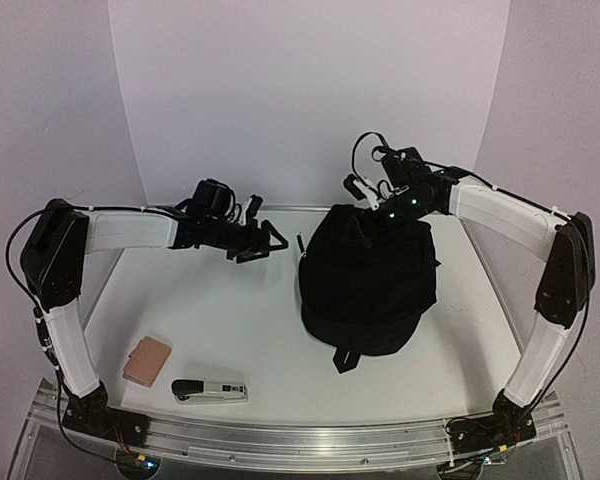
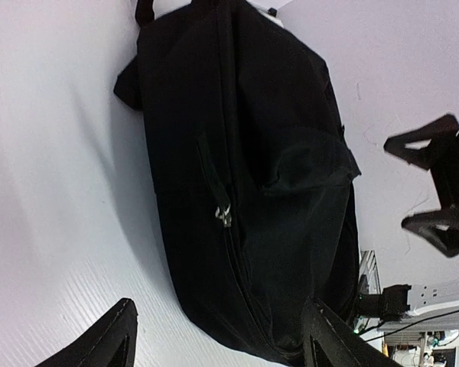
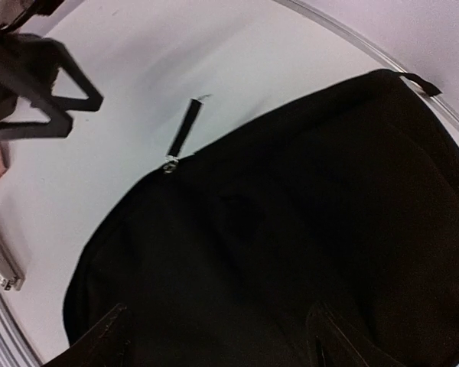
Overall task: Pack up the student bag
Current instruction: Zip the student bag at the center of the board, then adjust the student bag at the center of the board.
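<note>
Black fabric, one student bag (image 1: 368,280), one pink pouch (image 1: 146,360), one stapler (image 1: 210,390)

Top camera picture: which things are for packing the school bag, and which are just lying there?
For the job: black backpack; probably the stapler and small pink case, to go inside.
Just there: metal rail along the near edge.

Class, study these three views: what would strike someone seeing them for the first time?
The large black student bag dominates, lying right of centre on the white table, apparently closed. Both arms reach in above the table: the left gripper open to the bag's left, the right gripper open at its far edge. Near the front left lie a small pinkish case and a stapler, apart from the bag.
</note>
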Available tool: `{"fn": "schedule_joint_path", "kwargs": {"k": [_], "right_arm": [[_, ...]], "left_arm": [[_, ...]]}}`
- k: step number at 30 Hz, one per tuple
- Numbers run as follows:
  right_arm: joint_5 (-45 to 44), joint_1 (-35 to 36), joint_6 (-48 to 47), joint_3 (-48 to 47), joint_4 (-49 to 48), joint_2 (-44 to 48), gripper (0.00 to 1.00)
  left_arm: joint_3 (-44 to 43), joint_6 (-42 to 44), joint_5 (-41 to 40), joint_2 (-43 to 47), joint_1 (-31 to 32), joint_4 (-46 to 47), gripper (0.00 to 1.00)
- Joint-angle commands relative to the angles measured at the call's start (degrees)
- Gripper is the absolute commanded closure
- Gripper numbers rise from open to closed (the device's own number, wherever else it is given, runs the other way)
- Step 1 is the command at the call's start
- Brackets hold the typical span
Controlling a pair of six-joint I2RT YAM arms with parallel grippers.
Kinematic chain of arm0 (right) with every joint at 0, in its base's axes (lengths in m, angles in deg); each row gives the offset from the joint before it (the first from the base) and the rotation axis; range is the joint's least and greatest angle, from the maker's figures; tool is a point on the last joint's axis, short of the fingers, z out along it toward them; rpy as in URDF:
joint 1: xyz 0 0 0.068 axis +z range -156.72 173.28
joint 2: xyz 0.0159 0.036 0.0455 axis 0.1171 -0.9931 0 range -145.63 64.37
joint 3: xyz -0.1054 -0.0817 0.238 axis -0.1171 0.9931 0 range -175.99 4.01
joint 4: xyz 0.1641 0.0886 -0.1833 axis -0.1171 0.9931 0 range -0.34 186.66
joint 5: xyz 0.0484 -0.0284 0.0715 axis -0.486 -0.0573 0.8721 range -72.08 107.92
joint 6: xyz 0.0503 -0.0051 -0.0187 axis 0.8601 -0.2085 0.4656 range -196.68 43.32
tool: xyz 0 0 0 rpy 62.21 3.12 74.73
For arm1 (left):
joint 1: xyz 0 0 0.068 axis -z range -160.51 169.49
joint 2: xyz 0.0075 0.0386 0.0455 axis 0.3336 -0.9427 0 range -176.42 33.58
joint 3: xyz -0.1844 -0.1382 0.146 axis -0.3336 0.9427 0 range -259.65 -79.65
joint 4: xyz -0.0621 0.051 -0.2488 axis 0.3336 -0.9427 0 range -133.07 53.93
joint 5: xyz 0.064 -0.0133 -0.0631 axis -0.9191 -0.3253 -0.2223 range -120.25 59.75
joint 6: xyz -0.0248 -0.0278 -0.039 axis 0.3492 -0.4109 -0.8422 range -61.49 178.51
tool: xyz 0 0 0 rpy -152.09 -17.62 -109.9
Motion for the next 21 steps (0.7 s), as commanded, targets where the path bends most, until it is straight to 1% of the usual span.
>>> {"fn": "schedule_joint_path", "kwargs": {"k": [1,4,7,9,10,12,13,15,17,18,19,21], "right_arm": [[-8.8,-0.6,-4.1,1.0,2.0,-0.9,0.23],[-9.6,-2.8,-6.2,0.9,3.4,-3.3,0.22],[-9.8,-4.4,-8.2,1.7,4.8,-4.4,0.21],[-9.9,-5.0,-8.8,2.5,6.1,-5.1,0.21],[-8.6,-5.0,-8.7,3.5,6.6,-5.1,0.22],[-2.4,-5.0,-7.7,6.7,7.6,-4.8,0.26],[0.8,-4.9,-6.9,8.4,7.8,-4.6,0.27],[3.7,-3.2,-5.3,12.4,7.8,-4.8,0.3],[4.4,-0.1,-5.0,15.4,7.1,-4.9,0.32],[4.9,1.3,-4.8,16.7,6.2,-4.7,0.32],[5.7,3.2,-4.5,17.5,5.6,-4.4,0.32],[7.6,7.0,-4.6,17.9,5.2,-3.8,0.32]], "left_arm": [[1.8,0.2,-1.1,-0.4,5.6,0.5,0.25],[1.9,-0.9,-2.1,-2.6,9.7,0.5,0.25],[4.1,-3.9,-0.3,-4.3,12.0,4.8,0.26],[4.9,-5.4,0.6,-5.2,12.9,7.5,0.29],[5.2,-5.9,1.3,-5.7,13.2,8.4,0.33],[6.0,-7.2,2.1,-6.6,13.1,10.7,0.42],[6.2,-7.6,1.7,-6.7,13.0,11.1,0.48],[6.0,-8.1,1.1,-7.5,11.9,11.3,0.71],[5.3,-8.8,1.9,-8.4,10.2,11.4,0.92],[4.7,-9.2,2.5,-9.0,8.7,11.3,0.97],[3.9,-9.5,3.2,-9.5,7.4,11.2,0.99],[0.8,-8.9,4.0,-10.7,4.6,10.0,1.0]]}}
